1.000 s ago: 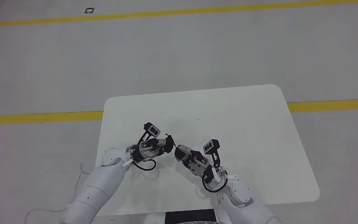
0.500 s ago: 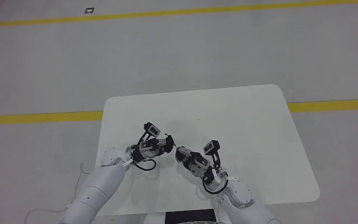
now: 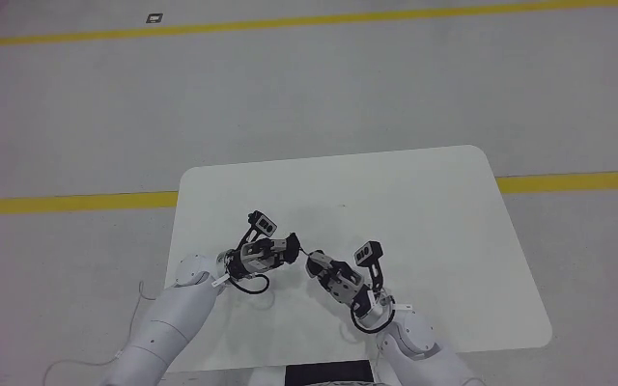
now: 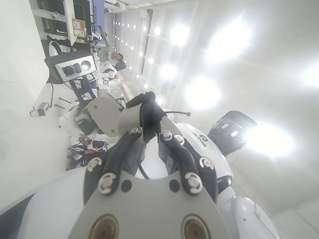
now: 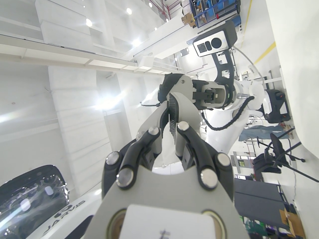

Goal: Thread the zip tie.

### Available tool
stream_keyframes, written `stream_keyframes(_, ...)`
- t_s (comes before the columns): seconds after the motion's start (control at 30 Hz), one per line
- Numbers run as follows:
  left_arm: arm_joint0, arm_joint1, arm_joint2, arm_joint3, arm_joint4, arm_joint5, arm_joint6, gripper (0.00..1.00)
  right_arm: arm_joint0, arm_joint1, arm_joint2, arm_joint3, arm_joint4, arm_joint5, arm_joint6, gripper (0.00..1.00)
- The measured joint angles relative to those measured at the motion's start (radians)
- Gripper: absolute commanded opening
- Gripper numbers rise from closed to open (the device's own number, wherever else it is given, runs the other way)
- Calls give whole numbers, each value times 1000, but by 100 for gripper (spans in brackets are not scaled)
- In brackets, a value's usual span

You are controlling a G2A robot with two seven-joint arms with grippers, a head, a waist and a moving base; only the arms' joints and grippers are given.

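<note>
Top view: we look down from overhead onto the table [image 3: 425,193], well back. Left wrist view: we sit close behind the left gripper [image 4: 149,105], tilted up toward ceiling lights [image 4: 203,91]. Right wrist view: same, behind the right gripper [image 5: 170,105]. Wrist views share the zip tie [image 4: 177,112]; each also catches the other's gripper.

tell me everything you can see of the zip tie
The zip tie is a thin black strap, plastic by the look. A short straight stretch juts out of the shut fingertips of the left end effector, above the white table, and ends in a small knob. The rest is hidden between the fingers. The right end effector sits close by; whether it touches the strap cannot be told.
</note>
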Motion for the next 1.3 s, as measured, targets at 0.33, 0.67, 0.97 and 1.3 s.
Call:
stream_keyframes(0.33, 0, 0, 0, 0, 0, 0, 0, 0, -14, -3, 31, 1, -15, 0, -40, 0)
stream_keyframes(0.67, 0, 0, 0, 0, 0, 0, 0, 0, -17, -3, 40, 12, -23, 0, -63, 0)
stream_keyframes(0.97, 0, 0, 0, 0, 0, 0, 0, 0, -9, -1, 36, 21, -28, 0, -85, 0)
stream_keyframes(1.3, 0, 0, 0, 0, 0, 0, 0, 0, -5, 3, 41, 23, -30, 4, -104, 0)
